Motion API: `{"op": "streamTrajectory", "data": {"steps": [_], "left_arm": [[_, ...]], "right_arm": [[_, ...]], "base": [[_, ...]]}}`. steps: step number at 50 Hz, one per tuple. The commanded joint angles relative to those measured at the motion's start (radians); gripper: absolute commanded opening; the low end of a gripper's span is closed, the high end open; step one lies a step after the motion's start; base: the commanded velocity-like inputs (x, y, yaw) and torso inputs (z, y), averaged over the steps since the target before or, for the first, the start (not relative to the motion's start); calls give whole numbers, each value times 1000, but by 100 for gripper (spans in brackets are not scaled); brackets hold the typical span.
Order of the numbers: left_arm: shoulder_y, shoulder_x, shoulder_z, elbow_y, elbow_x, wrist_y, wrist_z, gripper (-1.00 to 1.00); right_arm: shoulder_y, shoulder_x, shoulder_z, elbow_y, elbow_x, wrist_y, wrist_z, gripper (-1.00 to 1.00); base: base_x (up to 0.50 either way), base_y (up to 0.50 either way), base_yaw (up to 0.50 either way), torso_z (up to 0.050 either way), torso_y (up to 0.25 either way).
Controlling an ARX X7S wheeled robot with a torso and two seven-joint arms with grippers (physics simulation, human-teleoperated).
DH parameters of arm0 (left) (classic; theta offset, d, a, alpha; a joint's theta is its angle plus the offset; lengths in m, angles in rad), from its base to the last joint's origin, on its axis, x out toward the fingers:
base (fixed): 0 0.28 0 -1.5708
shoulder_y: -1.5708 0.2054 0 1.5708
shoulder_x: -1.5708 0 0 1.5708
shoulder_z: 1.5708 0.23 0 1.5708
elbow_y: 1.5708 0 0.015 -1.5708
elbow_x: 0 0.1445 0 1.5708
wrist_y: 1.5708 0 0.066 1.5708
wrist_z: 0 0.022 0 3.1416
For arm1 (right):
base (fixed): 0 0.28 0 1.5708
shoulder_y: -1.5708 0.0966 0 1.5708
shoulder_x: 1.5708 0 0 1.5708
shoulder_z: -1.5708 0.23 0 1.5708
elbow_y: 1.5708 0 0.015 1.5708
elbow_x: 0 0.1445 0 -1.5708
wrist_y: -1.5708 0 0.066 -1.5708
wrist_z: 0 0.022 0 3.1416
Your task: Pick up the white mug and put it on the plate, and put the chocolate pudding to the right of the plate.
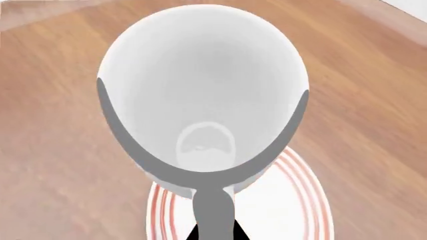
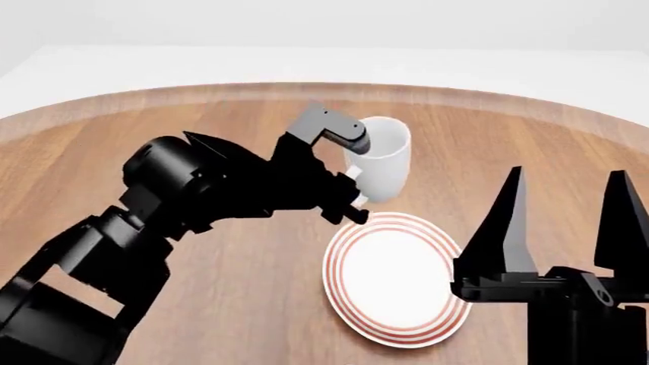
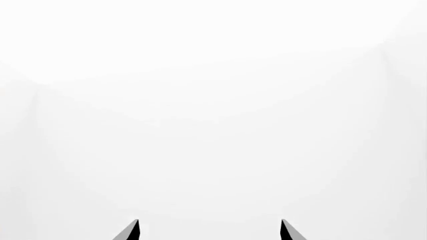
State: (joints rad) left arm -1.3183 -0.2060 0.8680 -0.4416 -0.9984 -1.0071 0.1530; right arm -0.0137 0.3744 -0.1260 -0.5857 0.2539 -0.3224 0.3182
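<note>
The white mug hangs upright in my left gripper, which is shut on its handle with both fingers outside the wall. The mug sits just past the far edge of the plate, a white plate with red rings. The left wrist view looks down into the mug with the plate's rim under its near side. My right gripper is open and empty, fingers pointing up, right of the plate; its wrist view shows only white. The chocolate pudding is out of view.
A round wooden table carries everything; its curved far edge runs across the back, with white floor beyond. My left arm stretches over the table's left half.
</note>
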Motion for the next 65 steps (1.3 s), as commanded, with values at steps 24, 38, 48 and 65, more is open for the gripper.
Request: {"op": "streamTrajectory", "data": {"steps": [24,38,48,65], "left_arm": [[4,205,251,-421,-97,263,156,-100],[-38,206,683,-458,-464,430,96,-100],[3,206,694,-441,-434,435,80,-100],[19,206,694,-447,-444,483,54,-100]], "right_arm": [[-2,-9,21,-3,-6,-3,-14,100],[-3,-7,17,6,-4,-9,-12,100],[-3,-5,16,11,0,-13,-10,100],[-7,-3,11,15,6,-17,-8,100]], "base": [[0,0,0,0,0],[0,0,0,0,1],[0,0,0,0,0],[0,0,0,0,0]]}}
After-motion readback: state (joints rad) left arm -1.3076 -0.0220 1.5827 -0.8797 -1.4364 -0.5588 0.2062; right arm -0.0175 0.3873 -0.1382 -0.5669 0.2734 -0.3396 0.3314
